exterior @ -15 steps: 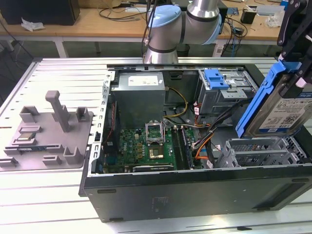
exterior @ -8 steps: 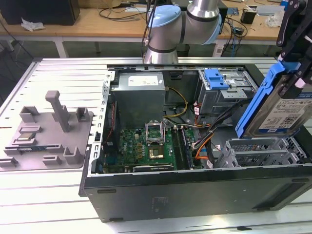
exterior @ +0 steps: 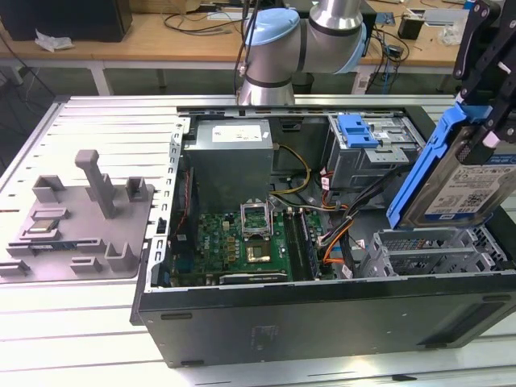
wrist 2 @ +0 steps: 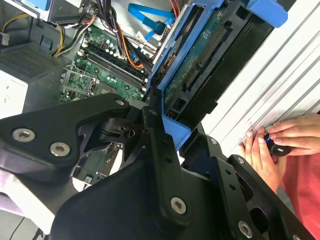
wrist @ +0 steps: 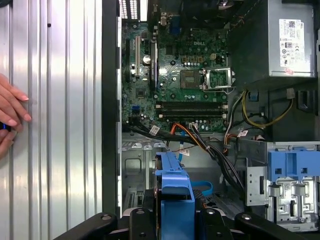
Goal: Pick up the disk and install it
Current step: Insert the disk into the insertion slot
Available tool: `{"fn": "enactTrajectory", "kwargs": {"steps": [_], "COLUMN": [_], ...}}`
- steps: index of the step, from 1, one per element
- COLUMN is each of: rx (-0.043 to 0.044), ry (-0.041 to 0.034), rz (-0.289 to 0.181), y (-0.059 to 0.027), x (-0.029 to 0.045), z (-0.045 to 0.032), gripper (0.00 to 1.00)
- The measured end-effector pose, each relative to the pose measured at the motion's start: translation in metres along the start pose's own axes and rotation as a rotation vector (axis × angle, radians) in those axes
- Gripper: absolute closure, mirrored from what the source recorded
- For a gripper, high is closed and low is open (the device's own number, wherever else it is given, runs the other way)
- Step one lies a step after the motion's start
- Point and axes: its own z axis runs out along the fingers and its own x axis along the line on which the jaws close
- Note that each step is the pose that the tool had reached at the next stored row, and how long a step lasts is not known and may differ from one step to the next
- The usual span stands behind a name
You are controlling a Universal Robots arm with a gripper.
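The disk [exterior: 466, 184] hung tilted in the air at the exterior view's right. Its labelled face was turned toward that camera, and one blue side rail [exterior: 419, 173] ran down its edge. The pincer [exterior: 482, 121] had closed narrowly on it, with black fingers [exterior: 474, 48] pressing the upper end from both sides. In the second wrist view the disk [wrist 2: 200, 65] showed its green circuit-board side, and the pincer [wrist 2: 181, 136] gripped it by the blue frame. In the first wrist view the disk [wrist: 175, 187] appeared edge-on as a blue strip, and the pincer [wrist: 175, 221] clamped it from either side. Just below the disk in the exterior view stood a bare metal drive cage [exterior: 431, 250] in the near corner of the open computer case [exterior: 322, 318]. Further in lay the green motherboard [exterior: 242, 242], a bundle of orange and black cables [exterior: 334, 238], the grey power-supply box [exterior: 230, 157] and a blue plastic latch [exterior: 359, 129] on another cage. The case rested on a slatted metal table [exterior: 81, 339]. A grey moulded tray [exterior: 72, 218] sat right beside it, at the exterior view's left. A person's hand [wrist 2: 277, 145] rested on the slats beside the case, its fingers around a small dark object. Wooden benches [exterior: 161, 36] strewn with wires lined the back of the room.
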Motion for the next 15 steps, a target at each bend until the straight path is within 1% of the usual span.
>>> {"fn": "enactTrajectory", "kwargs": {"steps": [6,15], "rx": [0.0000,-0.0002], "ry": [0.0002,0.0001], "rz": [0.000,-0.003], "y": [-0.0001,-0.0005], "x": [0.0003,0.0005], "z": [0.0049,0.0077], "gripper": [0.63,0.63]}}
